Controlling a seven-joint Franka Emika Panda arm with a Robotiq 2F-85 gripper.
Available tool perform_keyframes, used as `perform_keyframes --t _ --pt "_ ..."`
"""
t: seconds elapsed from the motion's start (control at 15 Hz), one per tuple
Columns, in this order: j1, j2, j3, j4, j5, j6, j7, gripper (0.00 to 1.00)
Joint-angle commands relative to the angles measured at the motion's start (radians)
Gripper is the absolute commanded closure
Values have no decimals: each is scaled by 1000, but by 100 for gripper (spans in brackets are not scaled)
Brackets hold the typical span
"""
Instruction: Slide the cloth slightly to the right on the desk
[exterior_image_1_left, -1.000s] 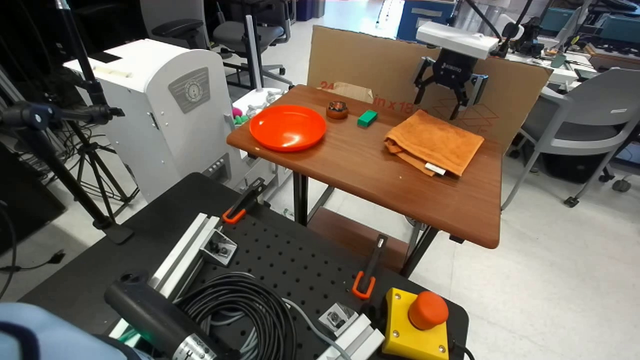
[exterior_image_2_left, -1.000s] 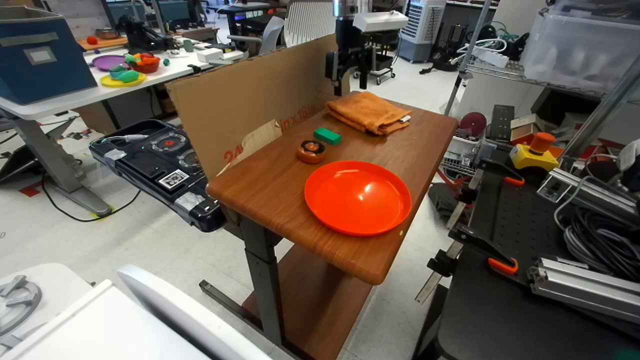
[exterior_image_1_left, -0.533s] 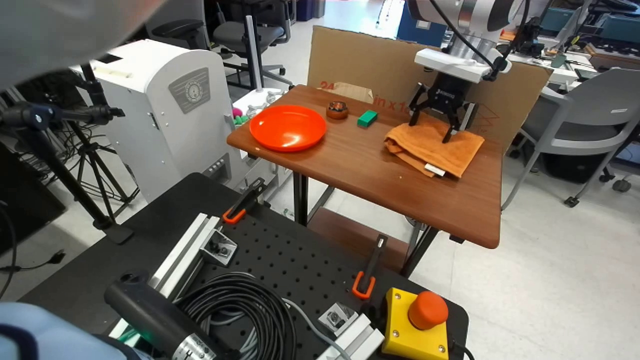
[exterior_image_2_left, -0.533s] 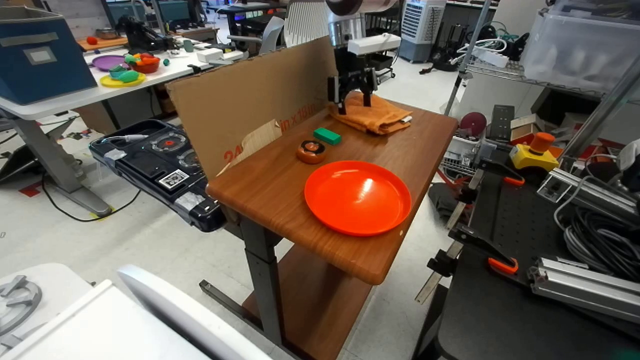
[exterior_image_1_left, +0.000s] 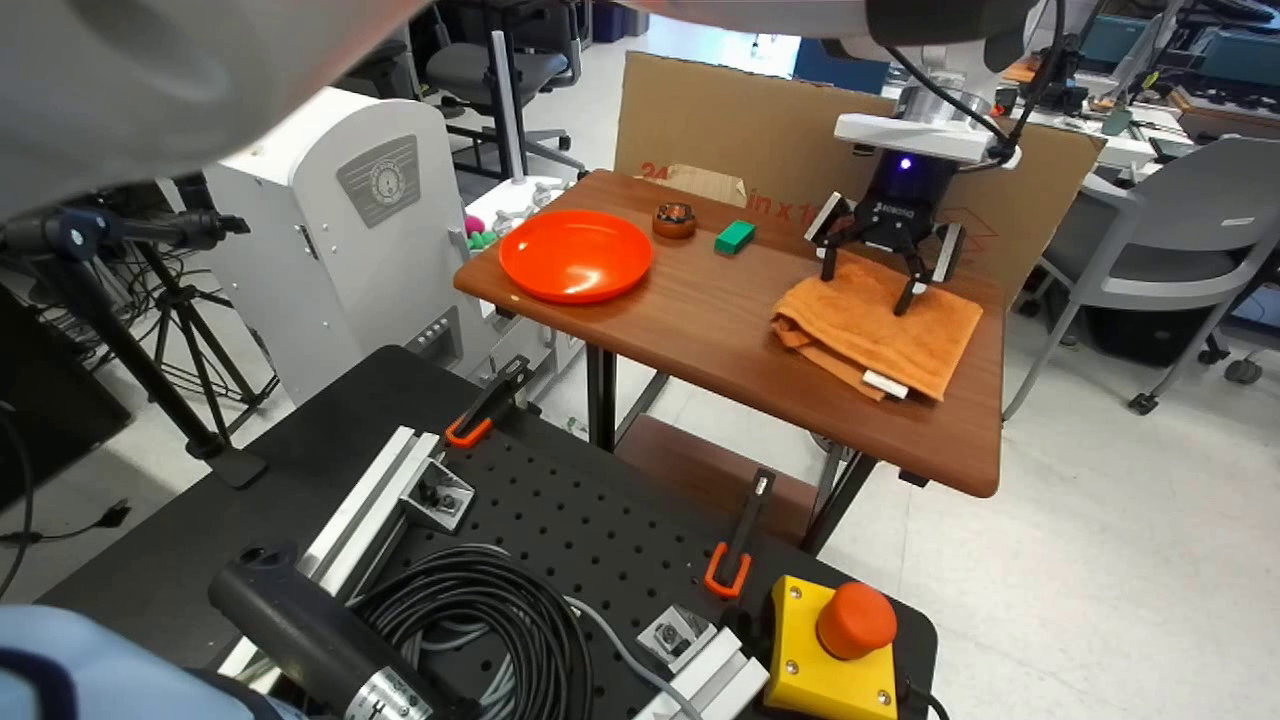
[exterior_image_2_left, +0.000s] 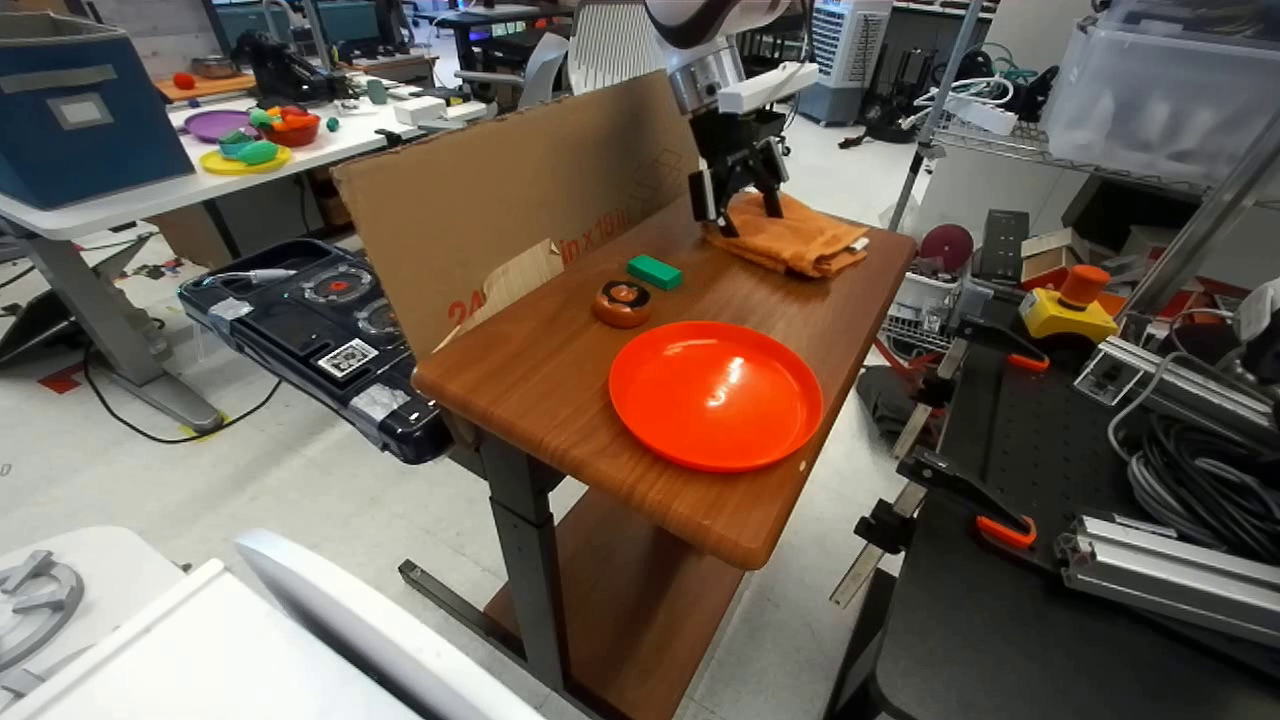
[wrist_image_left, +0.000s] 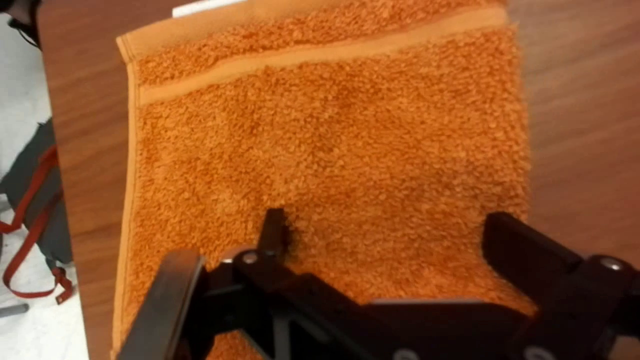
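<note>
Spread hand (exterior_image_1_left: 866, 287), cloth (exterior_image_1_left: 858, 325) — perhaps touching, wrist-view stripe (wrist_image_left: 320, 54)

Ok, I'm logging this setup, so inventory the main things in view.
desk: one, reddish-brown, every view
cloth: one, orange, on desk
bowl: one, orange-red, on desk
round object: one, brown and black, near bowl
block: one, green, near round object
cardboard panel: one, brown, along desk
worktop: one, black, beside desk
clamps: two, black-orange, on worktop
button box: one, yellow, on worktop
arm: one, grey-white, above desk
gripper: one, black, open over cloth
</note>
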Motion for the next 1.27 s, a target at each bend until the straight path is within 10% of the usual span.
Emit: perform_keyframes --t 0.0,0.6,0.93,1.2 --pt "32 14 -38 2 -89 -140 -38 0" --pt "65 18 -33 -6 -255 -199 -172 0" --pt "35 -194 42 -163 -173 -76 -211 0" --pt "55 -101 10 -54 -203 -127 -187 0"
